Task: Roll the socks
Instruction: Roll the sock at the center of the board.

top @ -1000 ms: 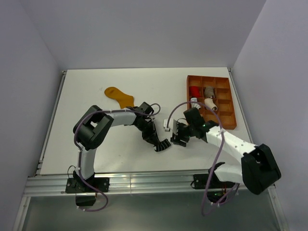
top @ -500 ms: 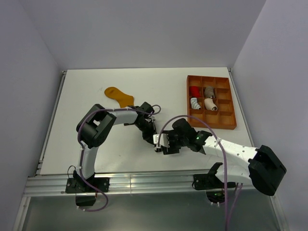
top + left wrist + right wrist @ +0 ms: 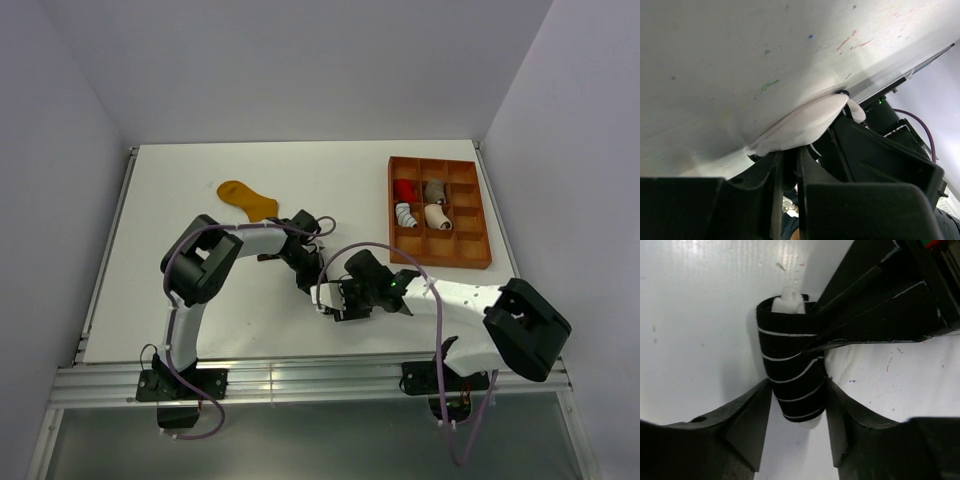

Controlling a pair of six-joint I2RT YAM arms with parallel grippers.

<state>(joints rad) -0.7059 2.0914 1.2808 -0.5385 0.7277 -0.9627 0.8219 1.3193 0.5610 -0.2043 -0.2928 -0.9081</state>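
Observation:
The black-and-white striped sock (image 3: 790,355) is rolled into a tight bundle with its white toe (image 3: 805,122) sticking out. My left gripper (image 3: 790,155) is shut on one end of the roll; its fingers (image 3: 875,315) reach in from the upper right of the right wrist view. My right gripper (image 3: 798,386) straddles the roll, with both fingers pressed against its sides. In the top view the two grippers (image 3: 318,283) (image 3: 338,300) meet at table centre and hide the roll. The mustard-orange sock (image 3: 248,200) lies flat at the back left, apart from both grippers.
An orange compartment tray (image 3: 481,215) stands at the back right. It holds a red bundle (image 3: 404,190), a grey bundle (image 3: 435,188) and two pale rolls (image 3: 404,214) (image 3: 437,216). The table's near edge is a metal rail (image 3: 300,375).
My right gripper shifted slightly left beside the left gripper and now brackets the striped roll. My left gripper stayed almost still, holding the roll.

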